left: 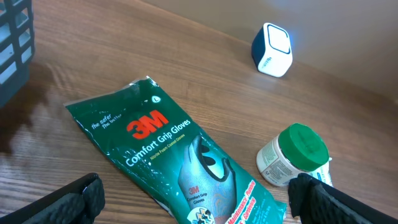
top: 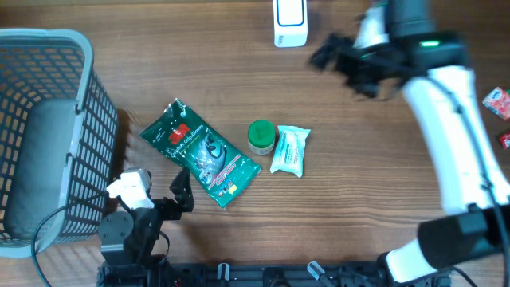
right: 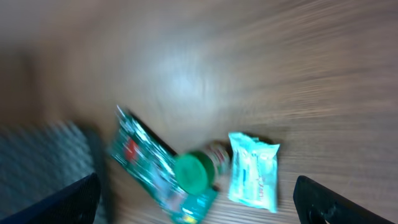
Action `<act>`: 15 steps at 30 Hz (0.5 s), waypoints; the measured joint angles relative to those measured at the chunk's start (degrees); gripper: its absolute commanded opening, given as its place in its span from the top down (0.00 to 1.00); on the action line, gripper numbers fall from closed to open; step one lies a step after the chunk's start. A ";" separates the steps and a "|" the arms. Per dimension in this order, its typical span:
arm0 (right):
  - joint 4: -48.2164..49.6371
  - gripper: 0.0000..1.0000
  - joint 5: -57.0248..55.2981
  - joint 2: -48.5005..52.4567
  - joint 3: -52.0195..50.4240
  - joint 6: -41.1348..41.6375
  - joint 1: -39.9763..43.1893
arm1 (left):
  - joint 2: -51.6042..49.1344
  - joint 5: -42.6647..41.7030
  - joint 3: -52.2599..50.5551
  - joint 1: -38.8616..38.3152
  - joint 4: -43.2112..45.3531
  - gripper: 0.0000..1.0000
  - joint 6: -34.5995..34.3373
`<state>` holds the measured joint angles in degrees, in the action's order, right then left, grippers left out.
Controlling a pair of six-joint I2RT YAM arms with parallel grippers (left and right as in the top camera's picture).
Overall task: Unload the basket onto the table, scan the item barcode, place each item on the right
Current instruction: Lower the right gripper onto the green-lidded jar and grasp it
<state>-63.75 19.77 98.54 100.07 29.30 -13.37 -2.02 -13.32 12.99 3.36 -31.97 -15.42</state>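
Observation:
Three items lie mid-table: a green 3M gloves packet [top: 199, 151] [left: 180, 155], a white jar with a green lid [top: 261, 137] [left: 295, 155], and a pale teal packet [top: 289, 150] [right: 252, 171]. A white and blue scanner [top: 290, 22] [left: 272, 50] stands at the far edge. My left gripper [top: 179, 195] [left: 202, 208] is open, low at the near end of the gloves packet, holding nothing. My right gripper [top: 341, 62] [right: 199, 205] is open and empty, raised to the right of the scanner. Its blurred view looks down on the gloves packet [right: 149, 165] and jar [right: 196, 171].
A grey mesh basket [top: 48, 135] [left: 12, 50] [right: 43, 162] fills the left side. Small red packets [top: 498, 104] lie at the right edge, beyond the white right arm [top: 450, 135].

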 measured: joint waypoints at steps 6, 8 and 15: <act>0.09 0.00 -6.51 11.52 -0.20 -8.68 -15.52 | 0.00 0.00 0.00 0.00 -0.02 0.00 0.00; -0.09 0.00 -8.61 16.48 -0.28 -8.61 -18.91 | 0.00 0.00 0.00 0.00 0.00 0.00 0.00; 1.11 0.00 -12.63 20.85 -0.74 -8.57 -25.09 | 0.00 0.00 0.00 0.00 0.00 0.00 0.00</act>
<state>-62.63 7.14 119.39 99.33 20.73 -38.46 -2.02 -13.32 12.99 3.36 -31.97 -15.42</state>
